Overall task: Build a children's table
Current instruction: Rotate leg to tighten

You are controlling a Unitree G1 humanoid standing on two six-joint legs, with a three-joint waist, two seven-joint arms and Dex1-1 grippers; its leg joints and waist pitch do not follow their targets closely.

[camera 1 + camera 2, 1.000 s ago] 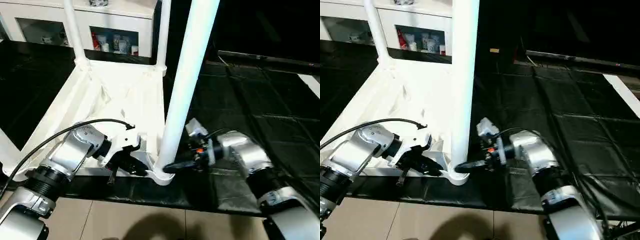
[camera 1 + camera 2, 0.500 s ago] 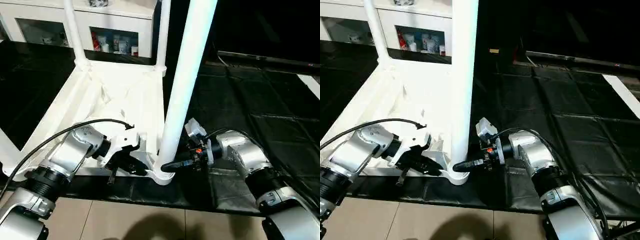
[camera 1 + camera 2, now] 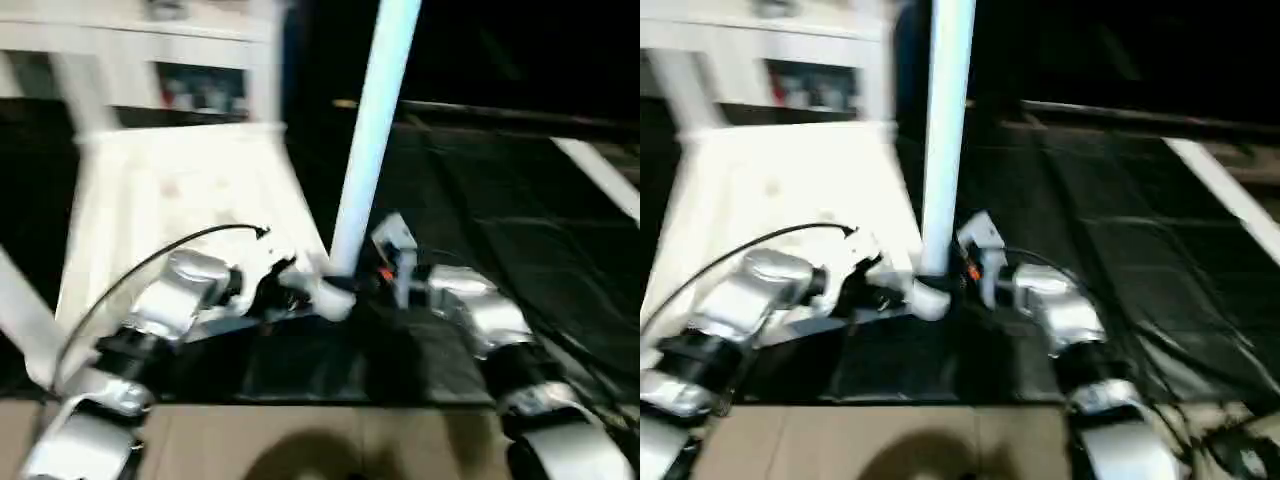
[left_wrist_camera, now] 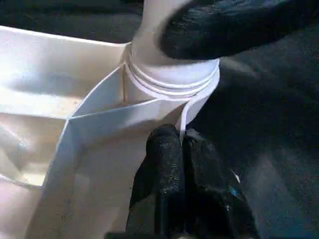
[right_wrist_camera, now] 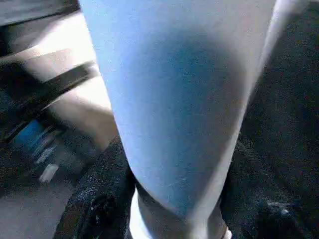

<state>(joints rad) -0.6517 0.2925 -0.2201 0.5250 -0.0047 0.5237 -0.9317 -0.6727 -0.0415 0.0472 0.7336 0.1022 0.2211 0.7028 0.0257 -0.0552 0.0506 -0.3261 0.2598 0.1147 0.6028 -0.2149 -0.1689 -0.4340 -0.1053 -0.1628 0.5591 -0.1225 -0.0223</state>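
The children's table top [image 3: 170, 190] lies upside down on a black mat, ribbed underside up. A long white leg [image 3: 372, 130] stands upright in its near right corner socket [image 3: 335, 298]. My right gripper [image 5: 174, 199] is shut on this leg just above the socket, one black finger [image 5: 99, 199] on each side. One of those fingers [image 4: 224, 30] presses on the leg in the left wrist view. My left gripper [image 4: 182, 149] is shut on the top's thin edge right beside the socket. Other legs [image 3: 265, 70] stand in the far sockets.
A white glass-door cabinet [image 3: 150, 40] stands behind the table top. The black mat [image 3: 500, 220] stretches to the right, with a white strip [image 3: 600, 175] along its far right. Tan floor [image 3: 300, 440] lies in front of the mat.
The head camera has swung, so the whole picture has shifted and blurred. My right gripper has drawn in closer around the leg's base. My left gripper keeps its hold on the edge.
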